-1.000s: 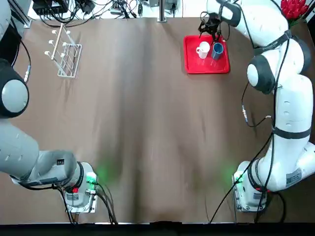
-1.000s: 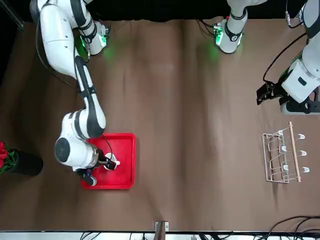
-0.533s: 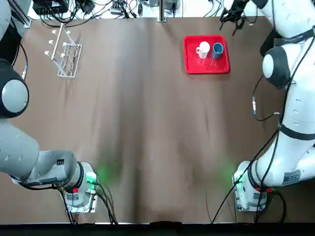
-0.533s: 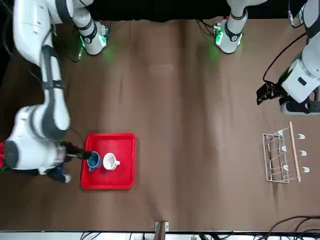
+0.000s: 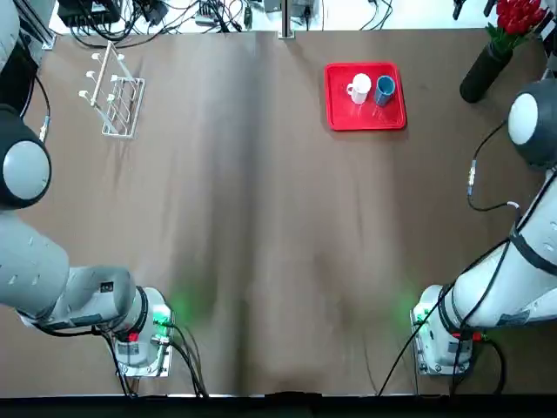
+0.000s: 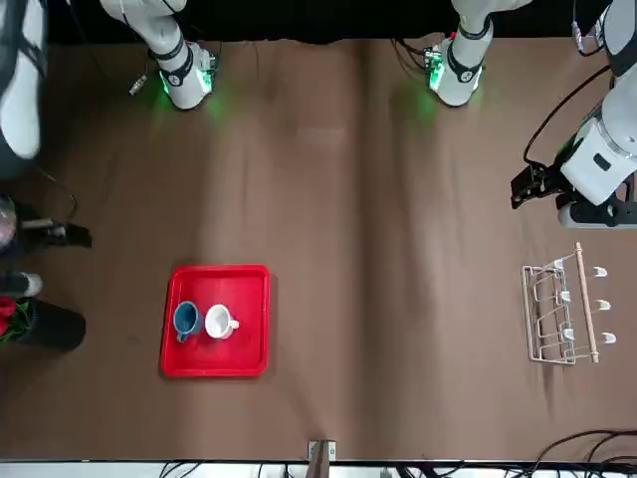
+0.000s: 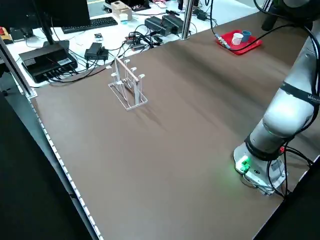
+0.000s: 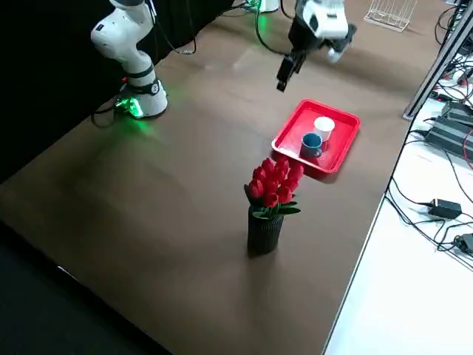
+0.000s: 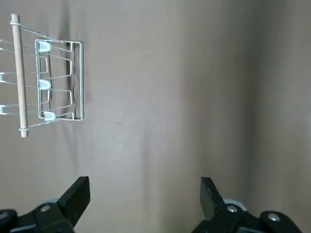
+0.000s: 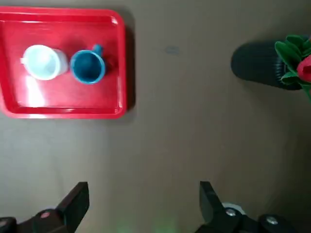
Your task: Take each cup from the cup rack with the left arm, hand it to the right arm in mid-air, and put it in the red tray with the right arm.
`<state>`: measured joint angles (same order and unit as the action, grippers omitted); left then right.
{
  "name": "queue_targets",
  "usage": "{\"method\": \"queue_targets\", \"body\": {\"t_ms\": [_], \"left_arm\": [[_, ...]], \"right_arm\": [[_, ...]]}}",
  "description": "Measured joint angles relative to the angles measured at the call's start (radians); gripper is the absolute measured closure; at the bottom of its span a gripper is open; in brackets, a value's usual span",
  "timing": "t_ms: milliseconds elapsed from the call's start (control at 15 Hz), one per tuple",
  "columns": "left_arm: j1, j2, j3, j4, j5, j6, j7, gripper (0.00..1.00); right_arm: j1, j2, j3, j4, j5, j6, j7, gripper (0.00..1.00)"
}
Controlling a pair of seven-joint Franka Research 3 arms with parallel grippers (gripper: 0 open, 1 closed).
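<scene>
The red tray lies at the table's far right side. Both cups stand upright in it, side by side and apart: the white cup with its handle and the blue cup. The right wrist view looks down on the same tray, white cup and blue cup. My right gripper is open and empty, high above the table between the tray and a vase. The cup rack stands at the far left with bare pegs. My left gripper hangs open above the table near the rack.
A black vase of red tulips stands right of the tray, near the table's right edge. Cables and electronics lie beyond the far edge. The arm bases sit at the near edge.
My right gripper has let go of the blue cup in the tray and drawn up and away toward the right edge. Both cups stay in the tray. The left arm has not moved.
</scene>
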<state>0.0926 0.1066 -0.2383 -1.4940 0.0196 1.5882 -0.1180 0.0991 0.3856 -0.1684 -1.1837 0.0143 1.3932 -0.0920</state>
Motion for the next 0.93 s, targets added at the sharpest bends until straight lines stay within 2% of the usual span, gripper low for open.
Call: {"method": "queue_targets", "body": {"t_ms": [133, 333, 933], "left_arm": [[-0.001, 0.001, 0.000, 0.000, -0.001, 0.001, 0.000, 0.00], [-0.001, 0.004, 0.000, 0.000, -0.001, 0.003, 0.000, 0.00], [-0.001, 0.005, 0.000, 0.001, -0.001, 0.007, 0.000, 0.00]], "right_arm": [[0.000, -0.071, 0.002, -0.033, 0.052, 0.000, -0.009, 0.00], [0.004, -0.114, 0.008, -0.057, 0.053, 0.010, -0.009, 0.00], [0.035, -0.128, 0.017, -0.061, 0.004, 0.045, 0.009, 0.00]]}}
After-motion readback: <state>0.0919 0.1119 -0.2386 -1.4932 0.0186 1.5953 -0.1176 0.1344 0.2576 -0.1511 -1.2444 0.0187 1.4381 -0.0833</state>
